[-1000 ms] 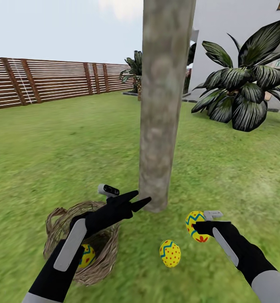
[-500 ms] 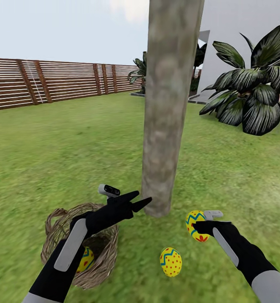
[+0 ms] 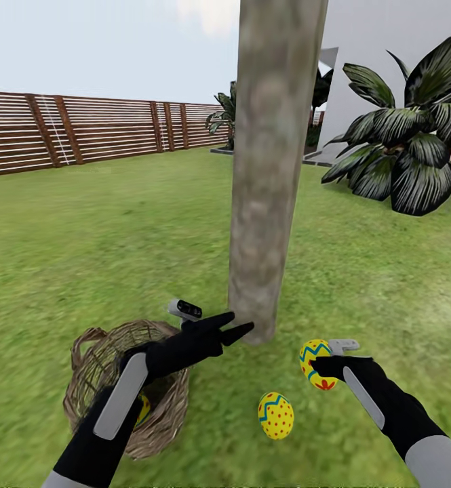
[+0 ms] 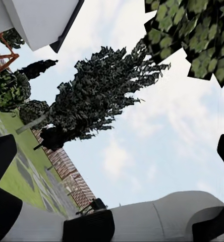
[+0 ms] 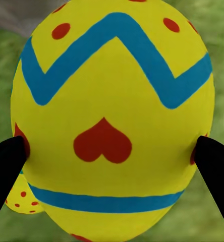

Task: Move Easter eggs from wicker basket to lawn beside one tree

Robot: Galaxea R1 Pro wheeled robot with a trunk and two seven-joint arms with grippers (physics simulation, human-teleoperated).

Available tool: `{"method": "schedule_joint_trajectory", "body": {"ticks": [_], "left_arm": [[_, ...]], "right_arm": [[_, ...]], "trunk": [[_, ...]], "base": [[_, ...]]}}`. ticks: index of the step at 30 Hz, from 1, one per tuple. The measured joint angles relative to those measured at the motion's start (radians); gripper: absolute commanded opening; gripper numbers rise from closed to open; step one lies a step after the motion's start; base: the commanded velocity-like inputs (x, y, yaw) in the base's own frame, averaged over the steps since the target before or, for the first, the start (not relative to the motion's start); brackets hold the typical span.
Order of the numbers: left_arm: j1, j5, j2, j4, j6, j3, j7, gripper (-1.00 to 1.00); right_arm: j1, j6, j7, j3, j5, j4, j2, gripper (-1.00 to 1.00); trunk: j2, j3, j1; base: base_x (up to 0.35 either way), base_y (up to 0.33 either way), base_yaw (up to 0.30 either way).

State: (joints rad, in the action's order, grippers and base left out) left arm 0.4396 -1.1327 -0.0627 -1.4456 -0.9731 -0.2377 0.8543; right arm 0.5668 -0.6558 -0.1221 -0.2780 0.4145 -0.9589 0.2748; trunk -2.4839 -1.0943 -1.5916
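Observation:
A yellow Easter egg with blue zigzags and a red heart hangs above the lawn, right of the tree trunk. My right gripper is shut on it. The right wrist view has this egg between both fingertips. A second, red-dotted egg lies on the grass in front of the trunk. The third egg peeks out inside the wicker basket, mostly hidden by my left arm. My left gripper is open and empty, above the basket's right rim, pointing at the trunk's base.
A brown slat fence bounds the garden at the left and back. A low broad-leaved dark plant stands at the right before the white house wall. Open grass spreads left of the trunk.
The view first shifted a little to the left. My left gripper has since reached slightly further towards the trunk's base. The right gripper and its egg have held still.

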Motion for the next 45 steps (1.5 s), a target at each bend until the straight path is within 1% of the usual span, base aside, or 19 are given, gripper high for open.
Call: {"method": "schedule_joint_trajectory", "body": {"ticks": [2, 7, 10, 11, 13, 18, 22, 23, 26, 28, 31, 34, 37, 38, 40, 41, 42, 43, 45], "left_arm": [[0.0, 0.001, -0.004, -0.002, 0.0, -0.018, 0.0, 1.0], [0.0, 0.001, -0.006, -0.004, 0.0, -0.04, -0.001, 1.0], [0.0, 0.0, -0.006, -0.005, 0.0, -0.046, -0.001, 1.0], [0.0, 0.001, -0.006, -0.005, 0.0, -0.046, -0.001, 1.0], [0.0, 0.002, -0.006, -0.004, 0.0, -0.046, -0.001, 1.0], [0.0, 0.002, -0.006, -0.004, 0.0, -0.046, -0.001, 1.0], [0.0, 0.002, -0.006, -0.004, 0.0, -0.046, -0.002, 1.0], [0.0, 0.002, -0.006, -0.004, 0.0, -0.046, -0.002, 1.0], [0.0, 0.002, -0.006, -0.004, 0.0, -0.046, -0.002, 1.0], [0.0, 0.002, -0.006, -0.004, 0.0, -0.046, -0.002, 1.0], [0.0, 0.002, -0.006, -0.004, 0.0, -0.046, -0.002, 1.0], [0.0, 0.002, -0.006, -0.004, 0.0, -0.046, -0.002, 1.0], [0.0, 0.002, -0.006, -0.004, 0.0, -0.046, -0.002, 1.0], [0.0, 0.002, -0.006, -0.004, 0.0, -0.046, -0.002, 1.0], [0.0, 0.002, -0.006, -0.004, 0.0, -0.046, -0.002, 1.0], [0.0, 0.002, -0.006, -0.004, 0.0, -0.046, -0.002, 1.0], [0.0, 0.002, -0.006, -0.004, 0.0, -0.046, -0.002, 1.0], [0.0, 0.002, -0.006, -0.004, 0.0, -0.046, -0.002, 1.0], [0.0, 0.002, -0.006, -0.003, 0.0, -0.046, -0.002, 1.0]], "right_arm": [[0.0, -0.001, 0.0, 0.0, 0.0, 0.0, 0.0, -1.0], [0.0, -0.001, 0.001, -0.003, -0.003, 0.021, 0.0, -1.0], [0.0, 0.0, 0.001, -0.002, -0.002, 0.022, -0.001, -1.0], [0.0, 0.002, 0.0, 0.0, 0.0, 0.029, 0.0, -1.0], [0.003, 0.032, 0.0, 0.002, 0.003, 0.082, -0.001, -1.0], [0.02, 0.268, -0.001, 0.002, -0.001, 0.293, -0.032, -1.0], [0.022, 0.413, 0.001, -0.011, -0.006, 0.374, -0.05, -1.0], [0.022, 0.44, 0.002, -0.016, -0.016, 0.39, -0.051, -1.0], [0.022, 0.604, 0.002, -0.023, -0.078, 0.424, -0.056, -1.0], [0.021, 0.675, 0.0, -0.025, -0.105, 0.454, -0.06, -1.0], [0.021, 0.694, 0.0, -0.026, -0.133, 0.472, -0.09, -1.0], [0.022, 0.705, 0.0, -0.025, -0.17, 0.472, -0.097, -1.0], [0.022, 0.695, -0.006, -0.021, -0.169, 0.476, -0.099, -1.0], [0.022, 0.689, -0.025, -0.02, -0.167, 0.482, -0.101, -1.0], [0.044, 0.656, -0.101, -0.021, -0.171, 0.534, -0.131, -1.0], [0.081, 0.632, -0.125, -0.021, -0.174, 0.598, -0.145, -1.0], [0.125, 0.622, -0.136, -0.021, -0.178, 0.686, -0.151, -1.0], [0.147, 0.619, -0.139, -0.021, -0.179, 0.727, -0.152, -1.0], [0.162, 0.618, -0.141, -0.021, -0.179, 0.755, -0.156, -1.0]], "trunk": [[-0.014, -0.006, -0.008], [-0.017, -0.025, -0.011], [-0.018, -0.037, -0.012], [-0.018, -0.041, -0.013], [-0.018, -0.049, -0.014], [-0.019, -0.068, -0.016], [-0.02, -0.083, -0.018], [-0.021, -0.087, -0.018], [-0.021, -0.099, -0.019], [-0.022, -0.107, -0.02], [-0.023, -0.118, -0.022], [-0.023, -0.13, -0.023], [-0.024, -0.142, -0.024], [-0.024, -0.145, -0.025], [-0.025, -0.153, -0.026], [-0.025, -0.157, -0.026], [-0.025, -0.161, -0.027], [-0.025, -0.165, -0.027], [-0.026, -0.173, -0.028]], "base": [[0.0, 0.0, 0.0], [0.0, 0.0, 0.0], [0.0, 0.0, 0.0], [0.0, 0.0, 0.0], [0.0, 0.0, 0.0], [0.0, 0.0, 0.0], [0.0, 0.0, 0.0], [0.0, 0.0, 0.0], [0.0, 0.0, 0.0], [0.0, 0.0, 0.0], [0.0, 0.0, 0.0], [0.0, 0.0, 0.0], [0.0, 0.0, 0.0], [0.0, 0.0, 0.0], [0.0, 0.0, 0.0], [0.0, 0.0, 0.0], [0.0, 0.0, 0.0], [0.0, 0.0, 0.0], [0.0, 0.0, 0.0]]}}
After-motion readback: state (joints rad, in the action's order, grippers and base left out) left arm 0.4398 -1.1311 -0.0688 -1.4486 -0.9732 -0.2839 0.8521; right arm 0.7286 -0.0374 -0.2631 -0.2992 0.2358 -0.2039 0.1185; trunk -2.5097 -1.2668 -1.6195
